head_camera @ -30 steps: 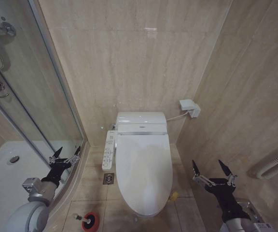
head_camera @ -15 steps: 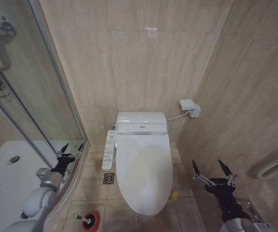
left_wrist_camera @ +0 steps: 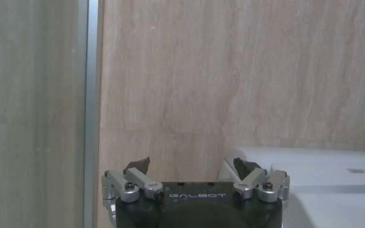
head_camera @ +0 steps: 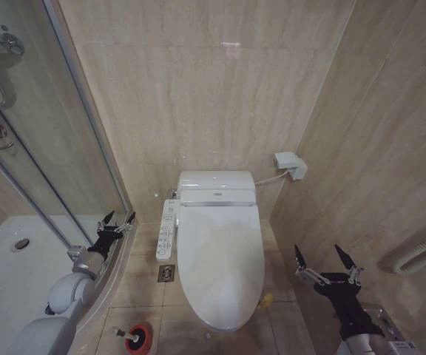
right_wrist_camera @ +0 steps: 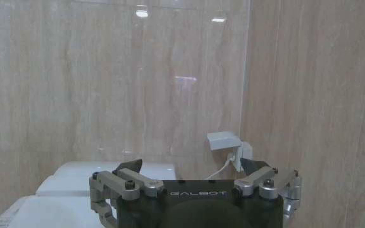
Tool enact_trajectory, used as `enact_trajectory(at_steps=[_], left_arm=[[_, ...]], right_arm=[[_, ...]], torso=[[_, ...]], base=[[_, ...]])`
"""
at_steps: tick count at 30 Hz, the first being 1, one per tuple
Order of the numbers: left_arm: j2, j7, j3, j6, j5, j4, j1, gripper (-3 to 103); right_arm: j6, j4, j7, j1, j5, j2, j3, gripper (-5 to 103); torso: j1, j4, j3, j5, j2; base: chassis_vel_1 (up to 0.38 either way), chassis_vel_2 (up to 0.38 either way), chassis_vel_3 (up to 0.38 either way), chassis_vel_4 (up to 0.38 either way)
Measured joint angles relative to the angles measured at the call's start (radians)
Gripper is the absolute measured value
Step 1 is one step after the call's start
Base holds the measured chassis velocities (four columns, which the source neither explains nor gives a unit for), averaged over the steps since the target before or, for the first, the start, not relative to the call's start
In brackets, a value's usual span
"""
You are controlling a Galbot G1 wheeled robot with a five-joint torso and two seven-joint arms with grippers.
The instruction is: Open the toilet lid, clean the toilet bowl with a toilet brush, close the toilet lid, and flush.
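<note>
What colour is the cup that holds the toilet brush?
Red cup, clearest in the head view.

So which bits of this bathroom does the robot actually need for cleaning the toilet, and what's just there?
Needed:
toilet lid, shut
toilet brush in its red holder on the floor
left gripper, open
right gripper, open

Just there:
shower tray
floor drain
wall box

Even warm light, ceiling glare on wall tiles (head_camera: 231,49), perhaps slightly soft.
</note>
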Motion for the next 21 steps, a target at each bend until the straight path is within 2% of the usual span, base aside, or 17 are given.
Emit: enact_trajectory(at_steps=[13,21], left_arm=[[0.033,0.024,0.076,-0.057,-0.022,0.132,-0.111,90],[0.030,0.033,0.131,-0.061,-0.059,0.214,-0.198,90]], right_arm=[[0.000,0.000,0.000,0.000,0.000,0.000,0.000,100],[0.000,0.000,0.000,0.000,0.000,0.000,0.000,100]], torso=[[0.000,0.0000,0.000,0.0000,0.000],[0.000,0.0000,0.000,-0.0001,0.000]], base=[[0.000,0.000,0.000,0.000],[0.000,0.000,0.000,0.000]])
